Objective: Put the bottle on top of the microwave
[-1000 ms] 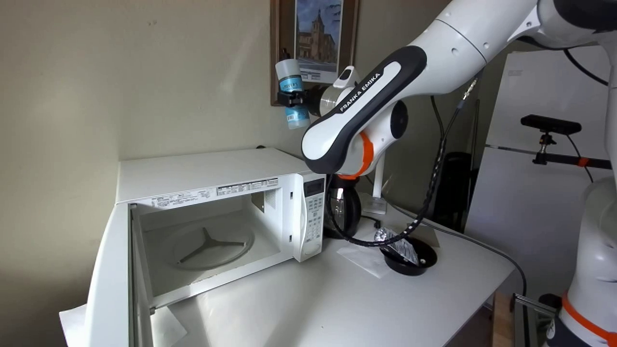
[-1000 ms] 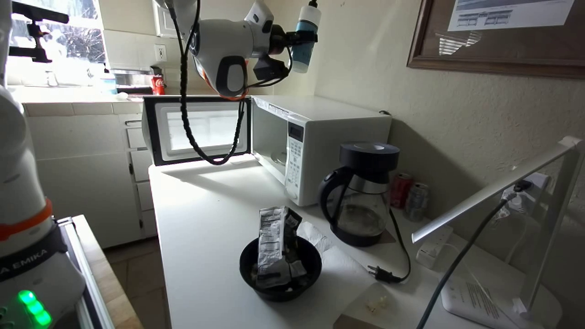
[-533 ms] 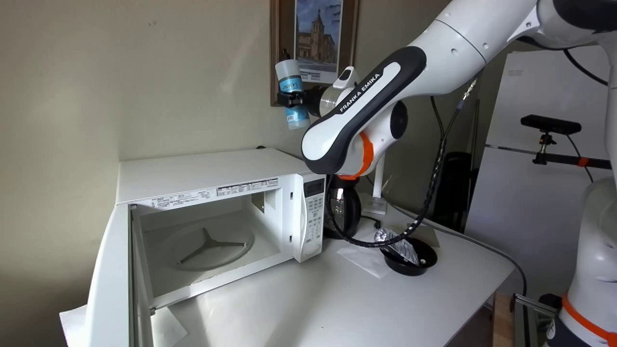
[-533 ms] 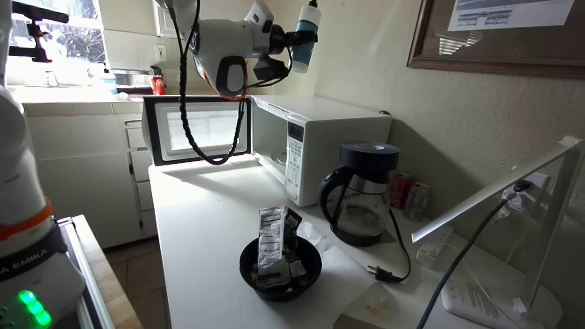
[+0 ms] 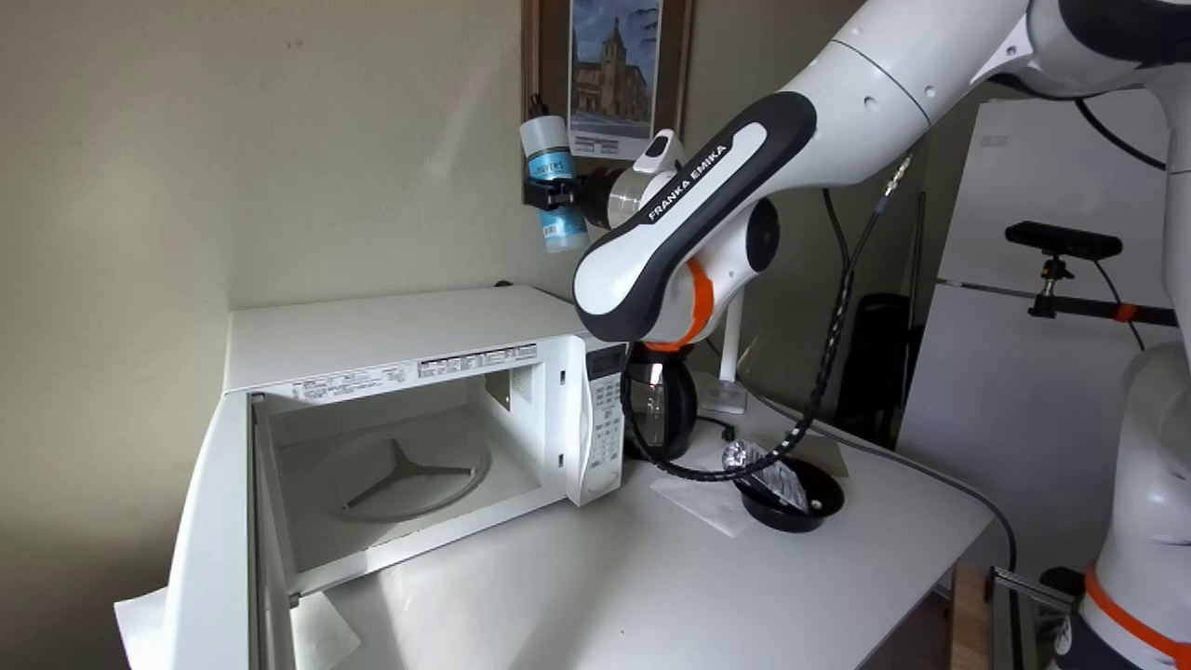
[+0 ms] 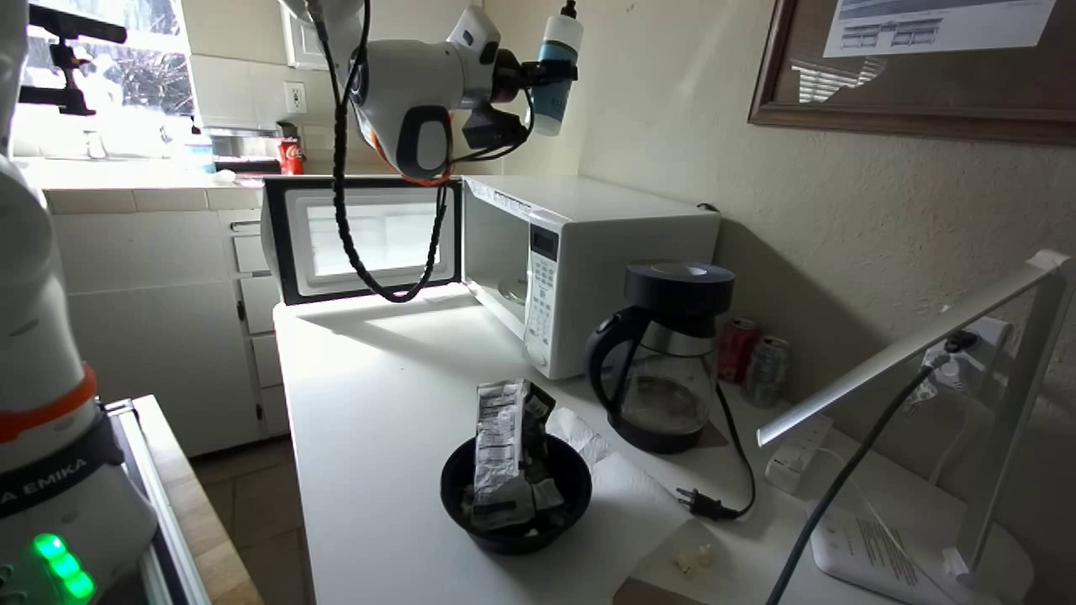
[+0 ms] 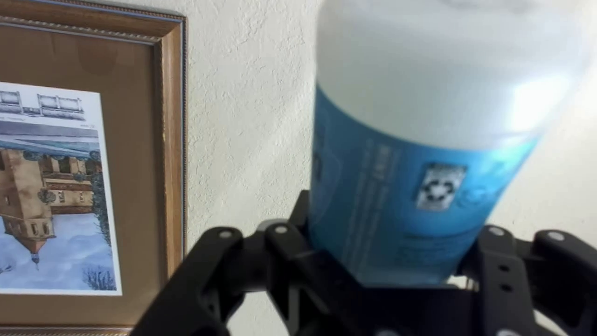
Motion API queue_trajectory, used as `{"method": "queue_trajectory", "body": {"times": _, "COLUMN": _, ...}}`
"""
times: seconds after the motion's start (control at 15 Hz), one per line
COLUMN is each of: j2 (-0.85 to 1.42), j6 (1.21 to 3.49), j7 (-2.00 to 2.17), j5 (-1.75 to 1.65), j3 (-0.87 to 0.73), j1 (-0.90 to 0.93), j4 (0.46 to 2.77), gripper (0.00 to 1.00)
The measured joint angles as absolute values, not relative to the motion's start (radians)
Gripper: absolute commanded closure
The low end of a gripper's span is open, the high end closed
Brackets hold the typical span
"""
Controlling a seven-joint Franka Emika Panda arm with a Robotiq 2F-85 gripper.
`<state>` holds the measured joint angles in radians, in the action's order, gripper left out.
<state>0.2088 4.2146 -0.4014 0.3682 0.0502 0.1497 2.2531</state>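
Observation:
The bottle [image 5: 549, 164] has a blue-teal body, a clear upper part and a dark narrow cap. It also shows in an exterior view [image 6: 551, 105] and, large, in the wrist view [image 7: 401, 186]. My gripper [image 5: 551, 194] is shut around its middle, with one finger on each side; it also shows in an exterior view [image 6: 555, 71] and the wrist view [image 7: 389, 233]. The bottle is cap up, slightly tilted, in the air. The white microwave [image 5: 400, 330] stands below with its door open; its top also shows in an exterior view [image 6: 630, 202]. A gap separates bottle and microwave top.
A framed picture [image 5: 684, 84] hangs on the wall near the bottle. A coffee pot [image 6: 664, 361] stands beside the microwave. A black bowl [image 6: 517, 542] holds a crumpled packet. A white lamp [image 6: 916, 344] stands on the table. The arm's cable [image 5: 819, 391] hangs in a loop.
My gripper and the bottle have shifted slightly leftward in both exterior views. The bottle stays in my grip. The microwave and the table things have not moved.

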Motion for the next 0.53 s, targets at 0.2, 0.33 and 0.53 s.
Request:
{"method": "queue_trajectory", "body": {"times": 0.2, "j2": 0.220, "j6": 4.215, "j7": -0.403, "j5": 0.368, "j3": 0.057, "j1": 0.172, "j4": 2.212, "gripper": 0.67}}
{"method": "queue_trajectory", "body": {"times": 0.33, "j2": 0.228, "j6": 4.215, "j7": -0.403, "j5": 0.371, "j3": 0.065, "j1": 0.189, "j4": 2.180, "gripper": 0.67}}
{"method": "queue_trajectory", "body": {"times": 0.53, "j2": 0.242, "j6": 4.215, "j7": -0.404, "j5": 0.404, "j3": 0.078, "j1": 0.214, "j4": 2.156, "gripper": 0.67}}
